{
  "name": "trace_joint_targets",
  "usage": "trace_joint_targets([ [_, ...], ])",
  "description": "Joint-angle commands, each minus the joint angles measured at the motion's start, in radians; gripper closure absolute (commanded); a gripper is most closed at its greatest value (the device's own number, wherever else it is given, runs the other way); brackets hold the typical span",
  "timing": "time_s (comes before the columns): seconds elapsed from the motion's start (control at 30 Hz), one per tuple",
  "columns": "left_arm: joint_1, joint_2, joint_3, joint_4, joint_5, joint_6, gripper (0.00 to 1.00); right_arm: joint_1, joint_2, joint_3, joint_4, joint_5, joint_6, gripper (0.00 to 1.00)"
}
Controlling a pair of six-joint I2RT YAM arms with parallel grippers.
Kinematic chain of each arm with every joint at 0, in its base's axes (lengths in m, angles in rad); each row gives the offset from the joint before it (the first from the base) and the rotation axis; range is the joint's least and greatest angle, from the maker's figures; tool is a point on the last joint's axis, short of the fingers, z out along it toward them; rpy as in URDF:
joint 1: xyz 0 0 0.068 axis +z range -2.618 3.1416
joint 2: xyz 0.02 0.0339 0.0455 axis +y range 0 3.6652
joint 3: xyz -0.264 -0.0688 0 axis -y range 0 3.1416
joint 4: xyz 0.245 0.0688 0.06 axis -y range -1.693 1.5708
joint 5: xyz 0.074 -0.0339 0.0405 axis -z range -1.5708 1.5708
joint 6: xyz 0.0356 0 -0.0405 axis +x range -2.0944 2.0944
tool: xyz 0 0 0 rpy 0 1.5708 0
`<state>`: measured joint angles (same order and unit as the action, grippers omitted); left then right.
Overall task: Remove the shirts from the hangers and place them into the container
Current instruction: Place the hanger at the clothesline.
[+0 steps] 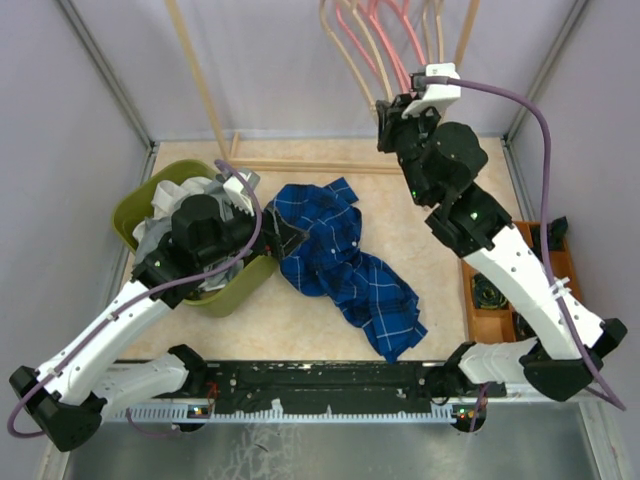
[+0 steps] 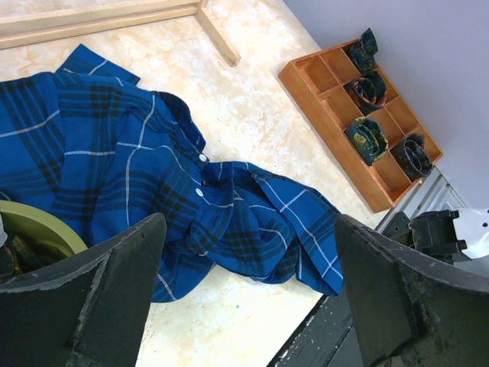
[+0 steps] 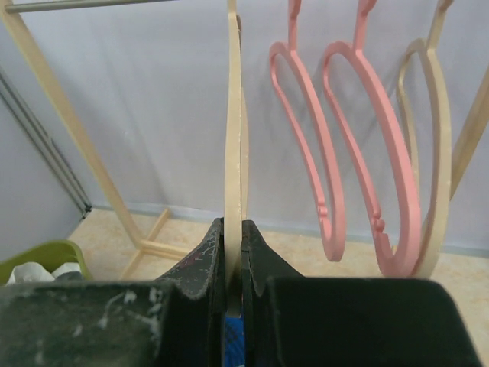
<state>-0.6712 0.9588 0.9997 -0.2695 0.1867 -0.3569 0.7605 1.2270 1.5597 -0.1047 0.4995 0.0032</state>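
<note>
- Leftmost, the container [image 1: 128, 213] sits just left of the left pincer [image 1: 283, 240]. A white shirt [image 1: 165, 193] and a grey shirt [image 1: 150, 238] are heaped inside it. The left arm hides the rest of the heap.
- The left pincer is held well above the table at the container's right rim. Its fingers [image 2: 122, 290] stand wide apart with nothing gripped between them.
- The blue shirt [image 1: 340, 265] lies crumpled on the table [image 1: 290, 325], outside the container and directly ahead of the spread fingers. Its left end reaches the container's rim beside the pincer. The rest trails off to the pincer's right, toward the near edge of the table.
- A slanted rack pole [image 3: 53, 115] stands to the left of the right pincer [image 3: 234, 256].
- The right pincer is raised at the rack, far from the shirts, at the back right. Its jaws are pressed together on a pale wooden hanger [image 3: 234, 115], which the wrist view shows edge-on and upright between the pads.
- Just right of that pincer hang two pink hangers [image 3: 306, 138] side by side, and beyond them is another pale hanger [image 3: 437, 153].
- The orange tray [image 1: 470, 290] lies on the table's right side, well apart from the right pincer and partly under that arm. Black parts [image 2: 367, 139] sit in several of its compartments.
</note>
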Motion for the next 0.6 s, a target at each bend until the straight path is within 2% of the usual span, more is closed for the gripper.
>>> trace_joint_targets([
  [0.0,0.001,-0.022,-0.010,0.020,-0.002,-0.009,0.03,-0.006,0.049,0.120,-0.001,-0.067,0.067,1.00],
  [0.07,0.001,-0.027,-0.011,0.021,-0.004,-0.011,0.00,-0.014,0.072,0.143,-0.001,-0.065,0.068,1.00],
  [0.57,0.001,-0.066,-0.029,0.010,-0.045,-0.024,0.00,-0.096,0.270,0.338,-0.134,-0.122,0.103,1.00],
])
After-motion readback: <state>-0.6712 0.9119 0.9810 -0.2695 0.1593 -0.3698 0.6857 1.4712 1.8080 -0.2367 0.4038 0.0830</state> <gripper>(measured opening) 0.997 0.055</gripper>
